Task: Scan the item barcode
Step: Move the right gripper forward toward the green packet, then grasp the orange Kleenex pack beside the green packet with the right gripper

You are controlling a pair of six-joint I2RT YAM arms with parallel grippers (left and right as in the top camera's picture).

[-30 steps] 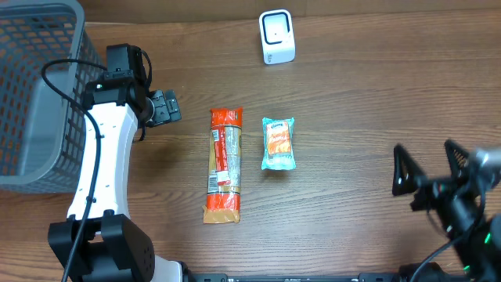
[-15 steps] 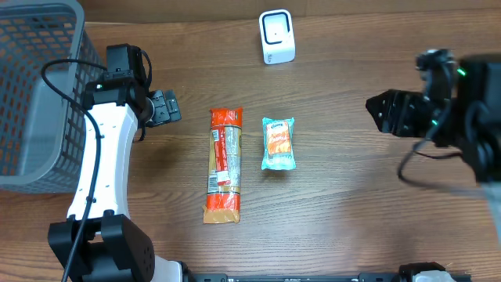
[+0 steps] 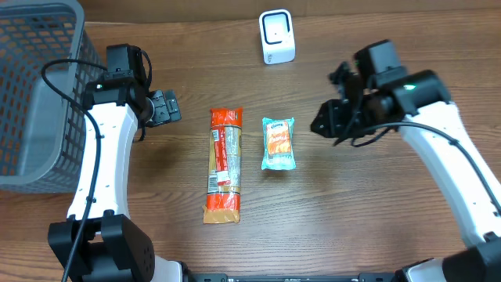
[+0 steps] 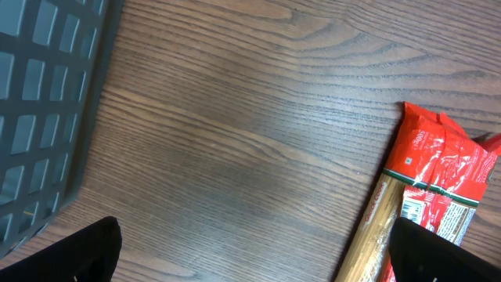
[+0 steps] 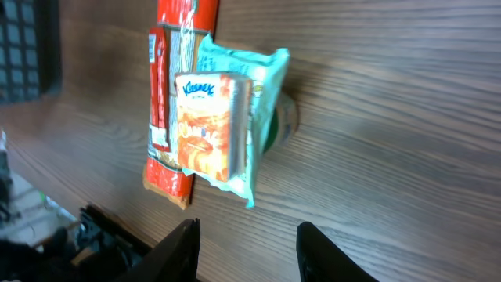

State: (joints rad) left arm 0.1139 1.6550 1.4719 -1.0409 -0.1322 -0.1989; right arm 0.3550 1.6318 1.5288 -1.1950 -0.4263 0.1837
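- Overhead: the tissue pack [image 3: 278,144] lies flat near the middle of the table [image 3: 368,219], its long side running away from the robot.
- The pasta packet [image 3: 224,164] lies just beside it on the left, parallel and not touching.
- The white scanner [image 3: 276,37] stands at the far edge, well apart from both.
- The right gripper [image 3: 321,124] hangs just to the right of the tissue pack, fingers pointing toward it, with a strip of bare wood between them.
- The left gripper [image 3: 168,107] sits to the left of the pasta packet's far end, near the grey basket [image 3: 31,94], clear of both items.
- Left wrist: the left gripper [image 4: 252,235] has its fingers spread to the frame's corners with only wood between them, so it is wide apart and holds nothing.
- The red end of the pasta packet [image 4: 427,211] shows at the right and the basket wall [image 4: 39,102] at the left.
- Right wrist: the right gripper [image 5: 249,235] has its two fingers part-way apart with bare table between them, gripping nothing.
- The tissue pack [image 5: 223,129] lies ahead of the fingertips, untouched, with the pasta packet [image 5: 168,102] just beyond it.
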